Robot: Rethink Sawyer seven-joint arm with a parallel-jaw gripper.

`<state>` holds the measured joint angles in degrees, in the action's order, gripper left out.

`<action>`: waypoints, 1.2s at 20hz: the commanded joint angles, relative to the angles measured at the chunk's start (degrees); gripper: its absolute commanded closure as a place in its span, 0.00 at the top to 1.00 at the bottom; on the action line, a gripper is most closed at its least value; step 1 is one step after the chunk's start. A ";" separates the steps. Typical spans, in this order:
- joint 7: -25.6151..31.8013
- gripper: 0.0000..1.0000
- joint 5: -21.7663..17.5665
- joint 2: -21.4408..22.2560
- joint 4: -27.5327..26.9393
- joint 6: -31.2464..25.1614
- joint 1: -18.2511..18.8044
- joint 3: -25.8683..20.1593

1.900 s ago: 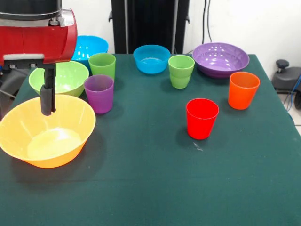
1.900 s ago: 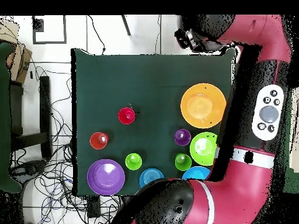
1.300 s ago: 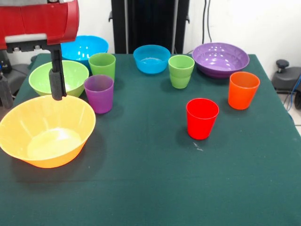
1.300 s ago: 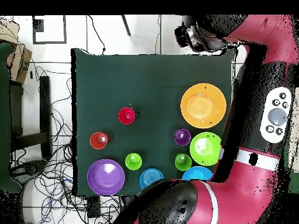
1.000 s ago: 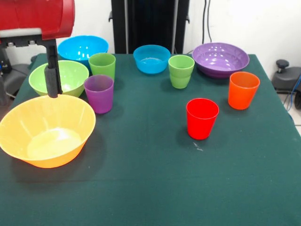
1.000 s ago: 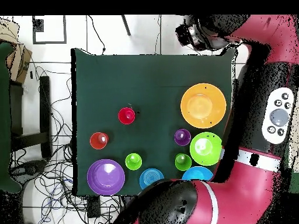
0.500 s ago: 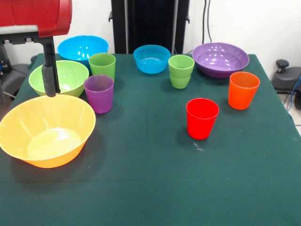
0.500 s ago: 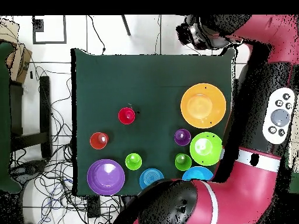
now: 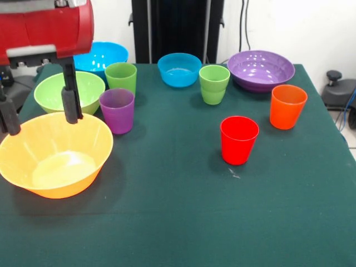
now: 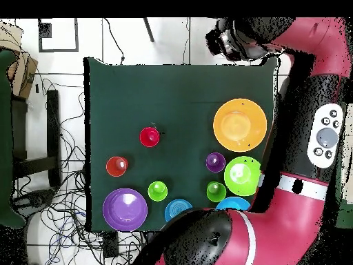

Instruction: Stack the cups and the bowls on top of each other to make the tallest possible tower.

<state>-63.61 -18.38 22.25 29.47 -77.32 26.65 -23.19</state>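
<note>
End effector [image 9: 38, 115] spread wide, empty, off table's near edge, clear of yellow-orange bowl [image 9: 54, 154] (wide, glossy, upright, nothing inside).

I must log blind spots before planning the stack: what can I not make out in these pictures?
Front view: the red arm covers the left part of one blue bowl.
Overhead view: the arm hides much of that bowl.

Bright even light, soft shadows beside cups, glare inside purple bowl [image 9: 260, 68], sharp focus
</note>
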 commanded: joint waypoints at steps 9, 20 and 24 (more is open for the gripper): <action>-37.93 1.00 2.27 -4.60 0.96 -1.40 -3.81 7.63; -53.32 1.00 5.21 -1.10 5.78 0.38 -1.87 13.21; -56.11 1.00 7.34 0.87 11.72 5.01 -1.55 14.24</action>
<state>-108.07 -12.43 20.58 30.85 -76.81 24.48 -10.22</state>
